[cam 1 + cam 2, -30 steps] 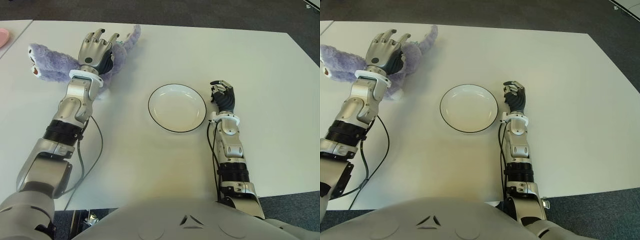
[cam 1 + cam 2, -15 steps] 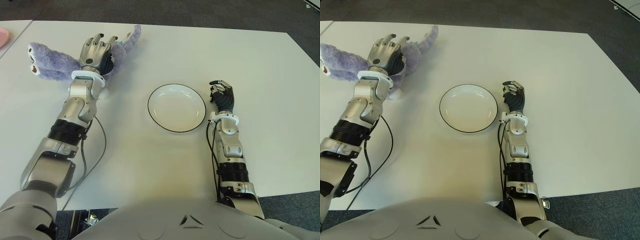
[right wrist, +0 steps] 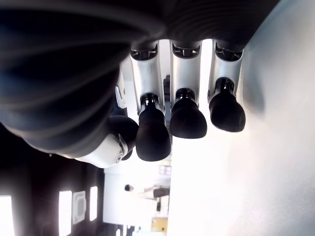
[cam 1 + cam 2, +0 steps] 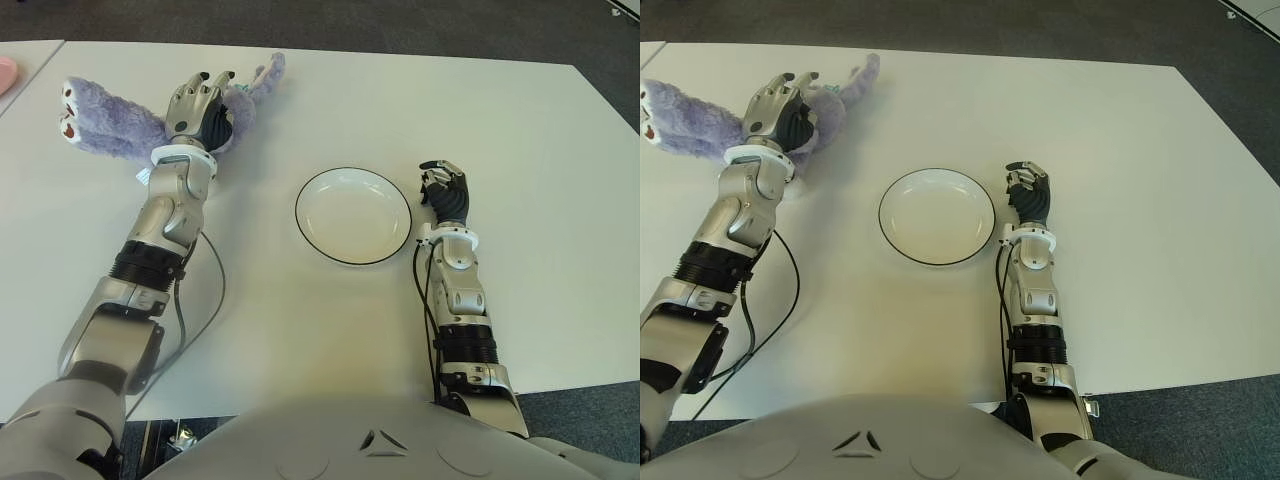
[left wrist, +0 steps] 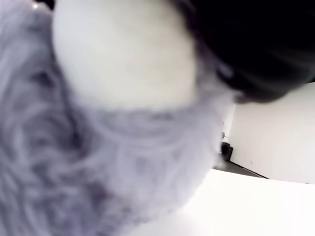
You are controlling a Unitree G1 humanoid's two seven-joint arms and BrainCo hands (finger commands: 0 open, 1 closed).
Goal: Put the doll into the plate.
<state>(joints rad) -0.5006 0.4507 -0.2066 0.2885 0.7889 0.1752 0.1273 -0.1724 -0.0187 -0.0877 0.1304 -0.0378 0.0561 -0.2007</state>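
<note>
The doll (image 4: 105, 128) is a purple plush lying at the far left of the white table (image 4: 300, 340), one thin limb (image 4: 262, 76) reaching right. My left hand (image 4: 200, 100) is on the doll's body with its fingers nearly spread over the fur. Purple fur (image 5: 98, 162) fills the left wrist view from close by. The white plate (image 4: 353, 215) with a dark rim sits at the table's middle, holding nothing. My right hand (image 4: 445, 188) shows just right of the plate, its fingers (image 3: 187, 118) curled with nothing in them.
A black cable (image 4: 205, 300) loops over the table beside my left forearm. A pink object (image 4: 5, 70) shows on a neighbouring table at the far left edge. Dark floor lies beyond the table's far and right edges.
My left hand has shifted a little to the right and nearer with the doll. The doll's feet end has swung up and back. The right hand and plate have not moved.
</note>
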